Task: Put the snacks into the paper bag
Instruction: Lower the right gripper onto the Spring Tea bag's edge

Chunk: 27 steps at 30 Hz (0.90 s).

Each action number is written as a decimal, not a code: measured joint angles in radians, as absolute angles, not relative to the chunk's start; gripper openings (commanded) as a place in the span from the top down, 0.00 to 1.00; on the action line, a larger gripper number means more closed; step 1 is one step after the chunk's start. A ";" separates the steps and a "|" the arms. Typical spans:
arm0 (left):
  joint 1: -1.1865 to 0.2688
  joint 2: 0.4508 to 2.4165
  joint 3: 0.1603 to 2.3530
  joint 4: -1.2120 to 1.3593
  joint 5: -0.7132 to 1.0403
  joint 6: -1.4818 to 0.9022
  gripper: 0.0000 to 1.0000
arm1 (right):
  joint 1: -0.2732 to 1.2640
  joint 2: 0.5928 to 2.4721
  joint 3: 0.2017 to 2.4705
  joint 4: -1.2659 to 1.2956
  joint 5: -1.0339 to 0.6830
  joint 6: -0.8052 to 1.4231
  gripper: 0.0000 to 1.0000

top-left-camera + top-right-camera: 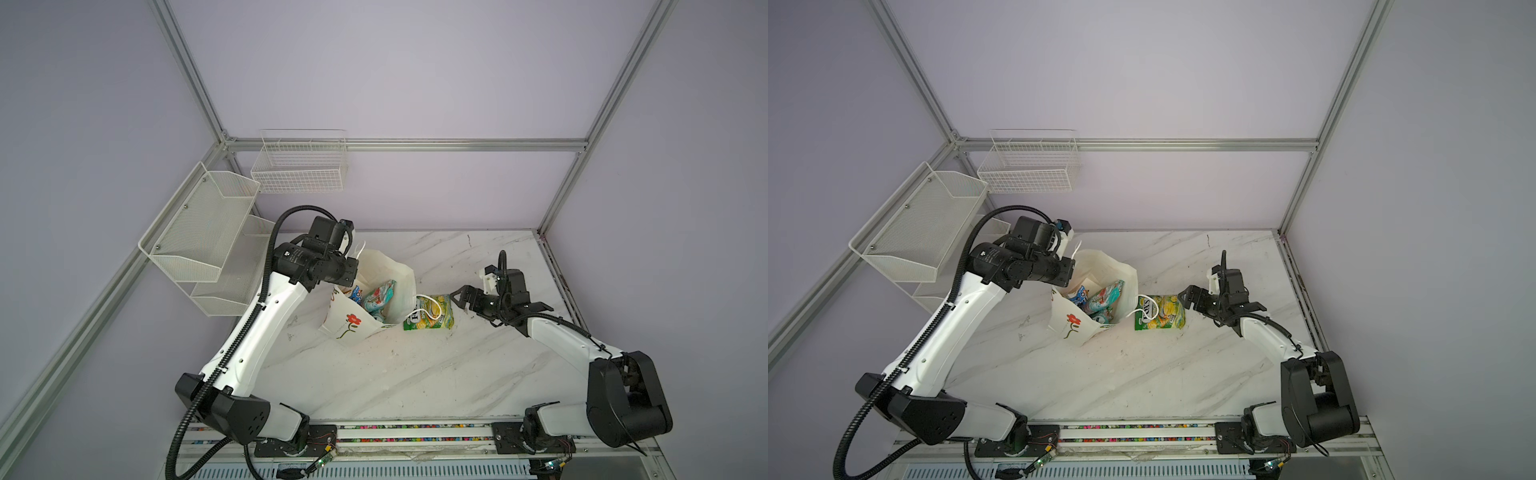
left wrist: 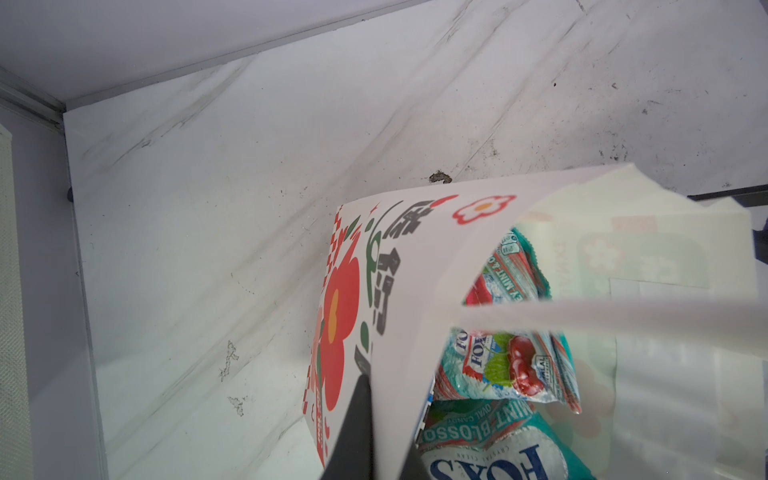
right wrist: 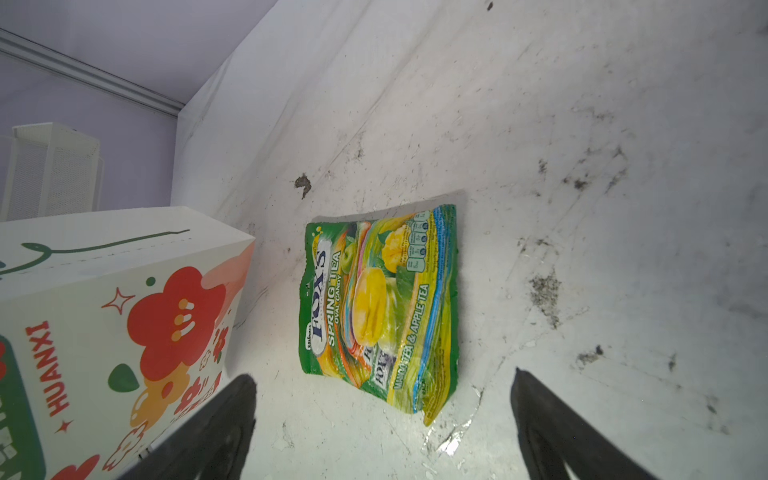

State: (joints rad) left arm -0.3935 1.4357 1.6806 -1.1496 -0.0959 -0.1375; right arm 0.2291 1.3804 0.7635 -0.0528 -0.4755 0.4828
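paper bag [image 1: 349, 326]: on table [image 1: 415, 374] | mint packets [image 1: 380, 297]: inside it | Spring Tea packet [image 1: 442, 321]: just right of it

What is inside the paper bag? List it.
A teal and red candy packet, a teal mint packet and a small blue packet show in the paper bag. Anything beneath them is covered.

arms [image 1: 257, 332]: white shells | joints [image 1: 623, 399]: black housings | cable [image 1: 270, 249]: black ribbed conduit | label [image 1: 291, 254]: seemingly white print, unreadable

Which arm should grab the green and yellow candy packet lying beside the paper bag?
Right. The right gripper is open just beside the green-yellow packet, while the left gripper is shut on the paper bag.
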 measured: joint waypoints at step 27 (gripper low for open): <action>-0.393 1.501 1.681 -1.116 -0.073 -0.138 1.00 | 0.229 1.540 0.664 0.087 -0.552 0.506 0.22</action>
State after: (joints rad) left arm -0.3935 1.5005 1.6806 -1.1164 -0.0734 -0.1383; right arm 0.2291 1.5398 0.6643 0.0868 -0.5522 0.5056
